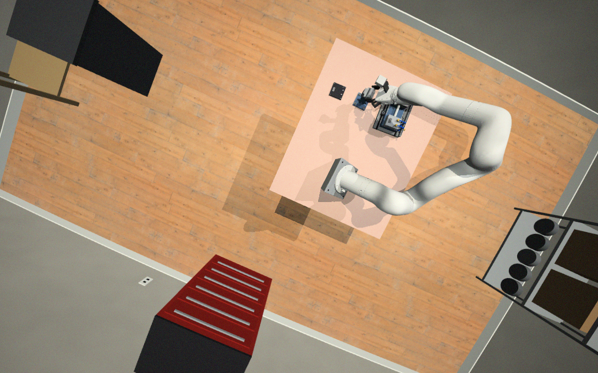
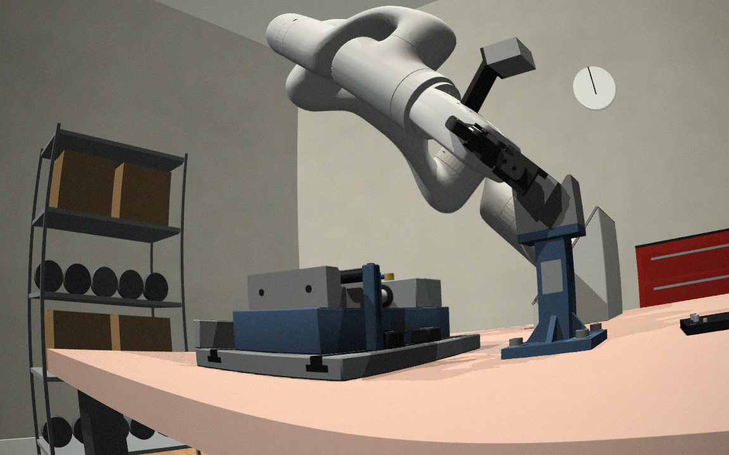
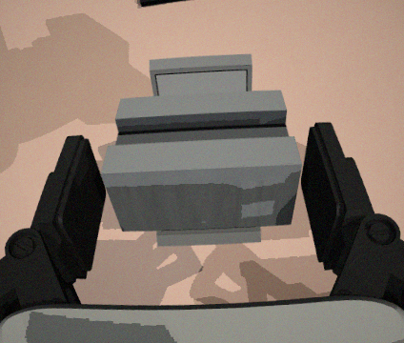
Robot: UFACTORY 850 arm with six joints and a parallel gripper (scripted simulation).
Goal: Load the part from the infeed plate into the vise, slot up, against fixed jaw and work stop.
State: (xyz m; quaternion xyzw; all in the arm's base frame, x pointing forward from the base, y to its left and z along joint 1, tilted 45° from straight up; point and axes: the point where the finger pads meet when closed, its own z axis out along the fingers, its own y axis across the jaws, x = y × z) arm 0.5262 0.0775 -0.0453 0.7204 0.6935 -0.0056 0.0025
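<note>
The open gripper point(image 1: 370, 93) point(image 2: 545, 185) point(image 3: 199, 157) is straddling the slotted block point(image 1: 369, 91) point(image 2: 537, 199) point(image 3: 202, 156), risking skewing it in the V-block point(image 2: 574, 205) point(image 3: 202, 82) by closing off-centre.

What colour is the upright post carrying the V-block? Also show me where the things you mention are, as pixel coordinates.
Blue point(image 2: 554, 305), with a grey plate on it; exterior view shows it best.

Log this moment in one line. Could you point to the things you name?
pincer point(image 1: 370, 95) point(image 2: 548, 189) point(image 3: 199, 157): open, fingers astride part | part point(image 1: 368, 93) point(image 2: 543, 199) point(image 3: 202, 154): in V-block point(image 2: 573, 200) point(image 3: 201, 63), slot toward pincer | finger contact: unclear | vise point(image 1: 391, 121) point(image 2: 277, 332): part not loaded
</note>
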